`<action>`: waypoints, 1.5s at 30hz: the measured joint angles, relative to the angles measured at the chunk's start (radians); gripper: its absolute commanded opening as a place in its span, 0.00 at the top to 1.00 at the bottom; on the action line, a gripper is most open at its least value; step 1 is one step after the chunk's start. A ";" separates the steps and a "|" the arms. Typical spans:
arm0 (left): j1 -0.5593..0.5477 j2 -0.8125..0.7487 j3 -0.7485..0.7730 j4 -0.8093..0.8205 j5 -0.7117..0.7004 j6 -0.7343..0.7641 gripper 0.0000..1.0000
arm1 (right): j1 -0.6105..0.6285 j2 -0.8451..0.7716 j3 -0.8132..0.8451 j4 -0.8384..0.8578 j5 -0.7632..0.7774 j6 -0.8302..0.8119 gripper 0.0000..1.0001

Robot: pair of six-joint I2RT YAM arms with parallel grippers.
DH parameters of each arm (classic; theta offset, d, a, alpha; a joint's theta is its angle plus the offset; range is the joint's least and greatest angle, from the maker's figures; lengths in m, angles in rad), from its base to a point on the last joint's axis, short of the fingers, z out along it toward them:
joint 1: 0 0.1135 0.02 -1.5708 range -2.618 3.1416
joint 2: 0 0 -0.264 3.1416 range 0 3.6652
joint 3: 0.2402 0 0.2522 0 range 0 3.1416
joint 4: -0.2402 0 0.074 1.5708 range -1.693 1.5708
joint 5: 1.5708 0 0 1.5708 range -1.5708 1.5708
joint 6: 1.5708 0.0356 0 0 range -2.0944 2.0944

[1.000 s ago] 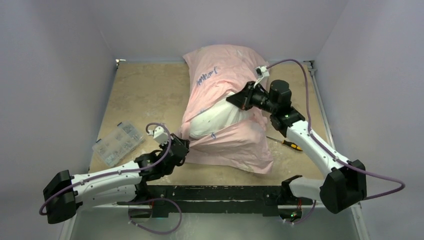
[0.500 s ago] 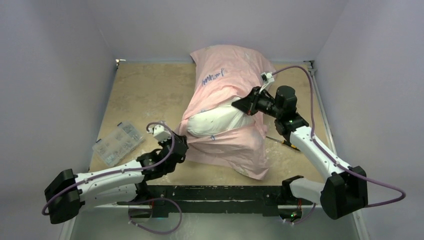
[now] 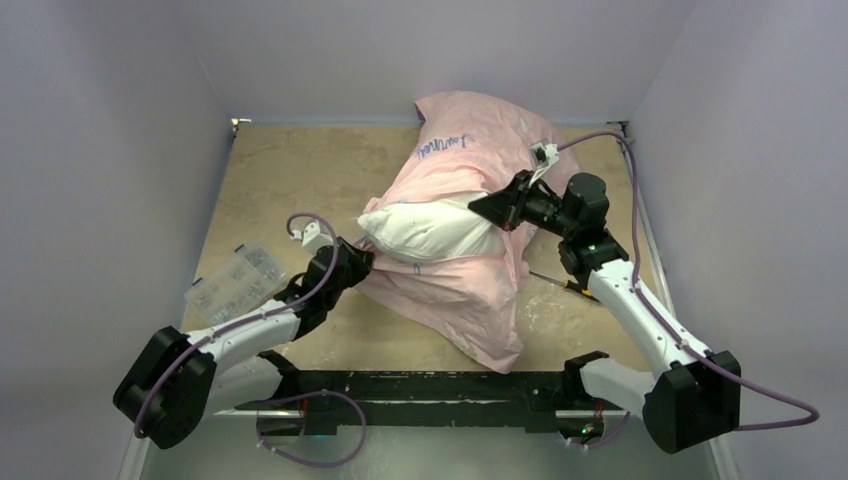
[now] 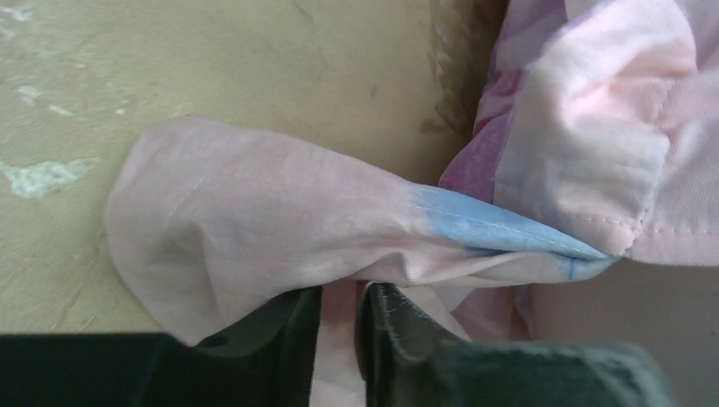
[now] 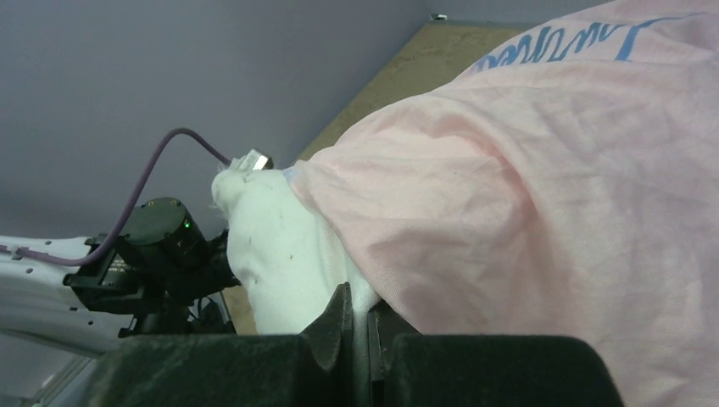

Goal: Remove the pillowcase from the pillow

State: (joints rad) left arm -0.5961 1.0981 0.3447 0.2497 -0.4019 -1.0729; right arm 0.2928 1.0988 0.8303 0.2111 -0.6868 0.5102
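Note:
The pillowcase (image 3: 470, 165) lies inside out, pale pink with blue script, over the far and near parts of the pillow (image 3: 430, 228), whose white middle bulges out of the opening. My left gripper (image 3: 358, 262) is shut on the pillowcase's hem; in the left wrist view the pink fabric (image 4: 254, 212) is pinched in the gripper (image 4: 339, 318). My right gripper (image 3: 488, 206) is shut on the pillow's white edge. In the right wrist view the gripper (image 5: 362, 315) pinches the white pillow (image 5: 271, 246) just beside the pillowcase (image 5: 526, 195).
A clear plastic parts box (image 3: 233, 285) lies on the tan table left of the left arm. A screwdriver with a yellow handle (image 3: 572, 284) lies under the right arm. Grey walls close in the table on three sides.
The right gripper has moved slightly to the right and back. The left gripper has moved forward with the hem. More white pillow shows and the pillow's far end has swung right.

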 measured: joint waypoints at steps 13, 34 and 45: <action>0.019 -0.296 0.003 -0.087 0.292 0.197 0.34 | -0.018 0.087 0.000 0.161 -0.016 0.000 1.00; -0.294 -0.095 0.387 -0.199 0.453 0.525 0.28 | 0.171 0.314 0.114 0.197 0.170 0.013 1.00; -0.338 0.105 0.494 -0.161 0.388 0.649 0.29 | 0.172 0.314 0.117 0.184 0.207 0.012 1.00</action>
State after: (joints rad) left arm -0.9344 1.2026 0.8383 0.0883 -0.0139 -0.4244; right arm 0.4648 1.4128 0.9478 0.3954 -0.4801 0.5220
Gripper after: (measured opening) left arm 0.712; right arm 0.042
